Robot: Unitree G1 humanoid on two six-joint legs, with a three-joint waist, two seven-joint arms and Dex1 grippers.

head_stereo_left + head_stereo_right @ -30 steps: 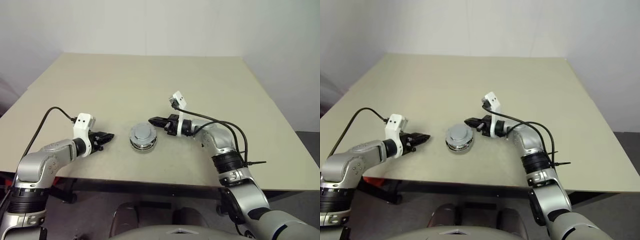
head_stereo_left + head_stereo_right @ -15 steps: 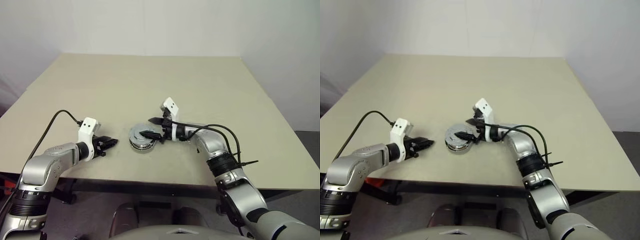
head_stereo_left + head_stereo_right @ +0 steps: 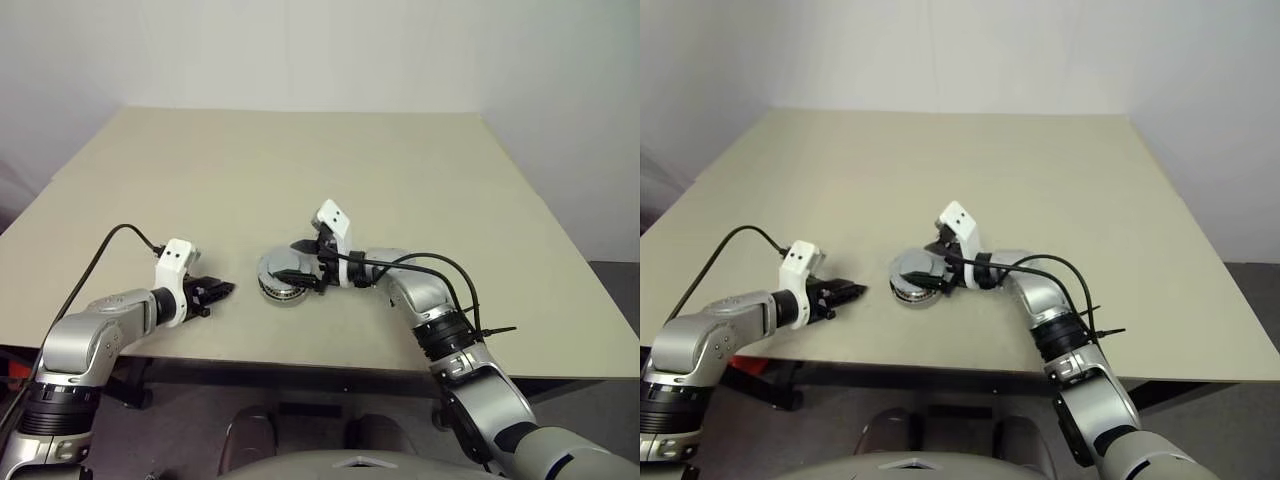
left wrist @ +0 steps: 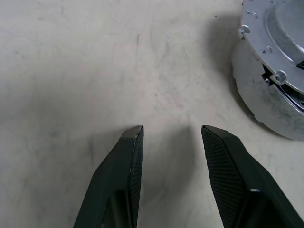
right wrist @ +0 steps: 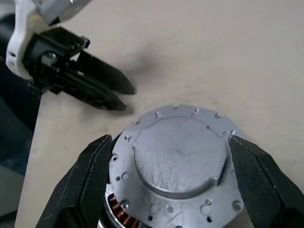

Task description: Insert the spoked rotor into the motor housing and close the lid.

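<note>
A: The round grey metal lid (image 5: pixel 178 161) looks matt and finely scratched, with copper-coloured windings (image 5: pixel 118 211) shining beneath.

B: And the beige bench (image 4: pixel 95 71) is dull and scuffed; the black gripper fingers (image 4: pixel 126 180) look like ribbed matt plastic.

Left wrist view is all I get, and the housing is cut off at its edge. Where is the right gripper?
Observer: The right gripper is open, with one finger on each side of the housing. I cannot tell whether they touch it.
Operator: Is the lid on?
Observer: Yes, the lid lies flat over the top.
Operator: Fully seated?
Observer: Cannot tell. Copper windings show under its rim on one side.
</note>
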